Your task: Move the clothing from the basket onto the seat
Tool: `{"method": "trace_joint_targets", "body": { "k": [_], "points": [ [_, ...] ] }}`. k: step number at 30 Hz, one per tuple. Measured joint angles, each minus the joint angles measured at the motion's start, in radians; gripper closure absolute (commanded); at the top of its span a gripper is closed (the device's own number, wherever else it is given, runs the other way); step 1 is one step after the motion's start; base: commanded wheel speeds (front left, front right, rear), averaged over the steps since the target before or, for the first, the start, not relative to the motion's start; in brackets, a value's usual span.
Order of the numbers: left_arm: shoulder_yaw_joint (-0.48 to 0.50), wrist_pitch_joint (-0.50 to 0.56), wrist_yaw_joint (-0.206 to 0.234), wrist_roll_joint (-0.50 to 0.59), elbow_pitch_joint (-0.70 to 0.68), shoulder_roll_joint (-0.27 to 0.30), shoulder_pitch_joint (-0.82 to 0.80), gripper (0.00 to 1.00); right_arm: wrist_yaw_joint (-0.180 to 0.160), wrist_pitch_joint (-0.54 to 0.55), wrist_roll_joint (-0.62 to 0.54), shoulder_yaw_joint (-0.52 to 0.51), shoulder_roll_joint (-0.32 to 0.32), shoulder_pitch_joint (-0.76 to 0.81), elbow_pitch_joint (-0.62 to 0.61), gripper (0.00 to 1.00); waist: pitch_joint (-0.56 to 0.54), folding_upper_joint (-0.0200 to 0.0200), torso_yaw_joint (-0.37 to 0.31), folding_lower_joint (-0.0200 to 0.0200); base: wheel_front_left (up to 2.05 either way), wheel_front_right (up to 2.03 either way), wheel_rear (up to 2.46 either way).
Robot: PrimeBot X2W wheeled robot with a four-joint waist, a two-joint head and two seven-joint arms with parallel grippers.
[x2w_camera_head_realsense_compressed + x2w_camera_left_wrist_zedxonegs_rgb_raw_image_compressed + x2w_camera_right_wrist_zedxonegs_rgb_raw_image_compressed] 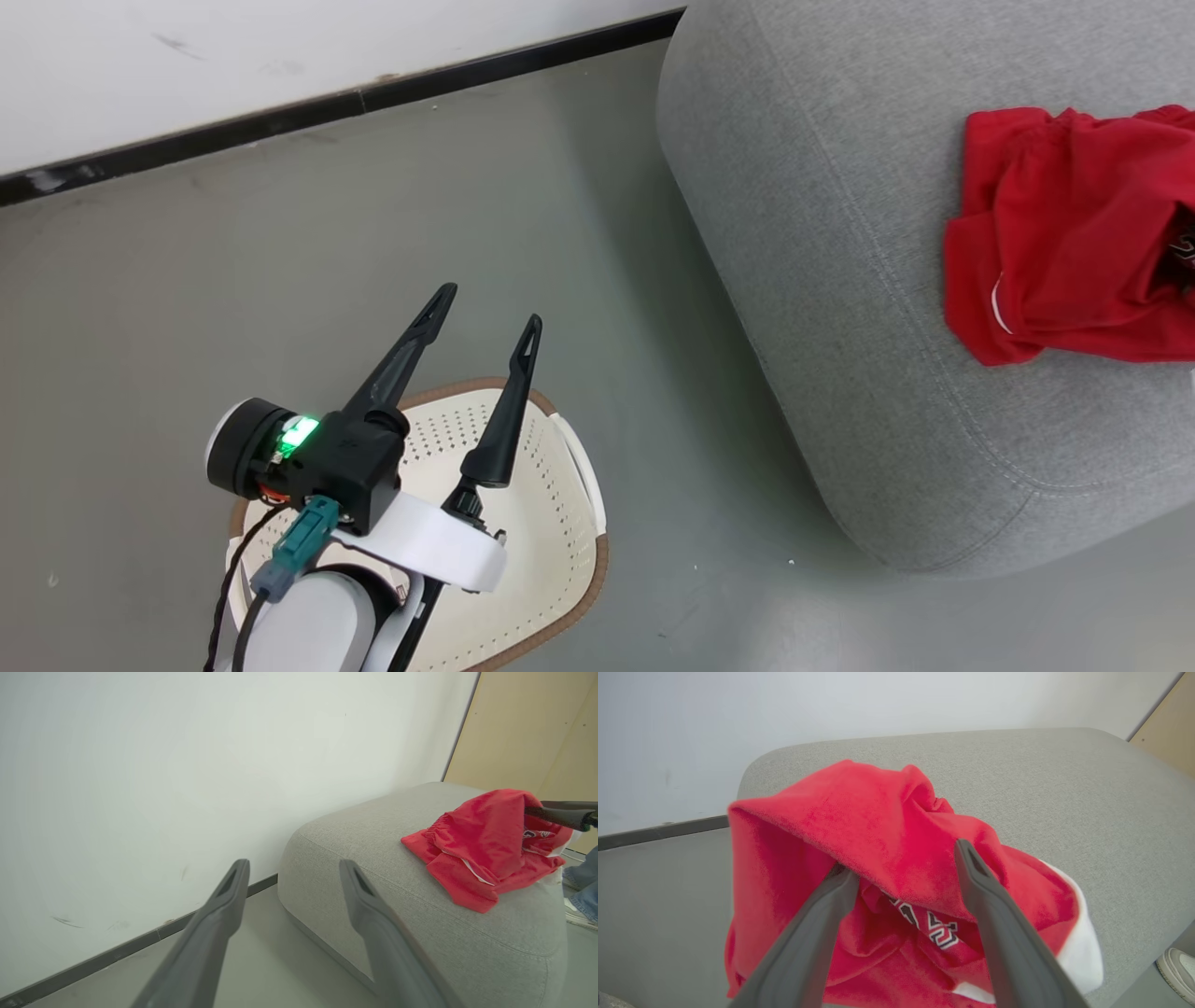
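Left hand (491, 306) is sitting at lower left of the head view. Both dark fingers (401, 359) are pointing up and away, spread wide, gripping nothing. Left wrist (345, 462) is showing a green light (299, 432), and the pale forearm (308, 621) is running off the bottom edge. Right hand (903, 858) is holding its fingers spread about as wide, jaws gaping and not pinching. One right finger (558, 812) is poking in roughly level from the right edge of the left wrist view.
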Motion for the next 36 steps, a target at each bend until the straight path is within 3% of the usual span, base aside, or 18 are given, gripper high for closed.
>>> {"method": "trace_joint_targets", "body": {
  "k": [13, 24, 36],
  "points": [
    [0.059, -0.056, 0.029, -0.025, 0.054, 0.001, 0.025, 0.0, 0.0, -0.043, 0.016, 0.046, -0.029, 0.091, -0.17, 0.0, -0.064, 0.0, -0.03, 0.0, 0.0, 0.0, 0.0],
    [0.113, -0.088, 0.068, -0.064, 0.107, -0.009, 0.093, 0.0, 0.0, -0.07, 0.002, 0.095, -0.024, 0.124, -0.304, 0.0, -0.139, 0.0, -0.016, 0.0, 0.0, 0.0, 0.0],
    [0.187, -0.101, 0.127, -0.106, 0.163, -0.018, 0.192, 0.0, 0.0, -0.093, -0.058, 0.099, 0.089, 0.135, -0.407, 0.0, -0.223, 0.0, 0.046, 0.0, 0.0, 0.0, 0.0]
  ]
}}
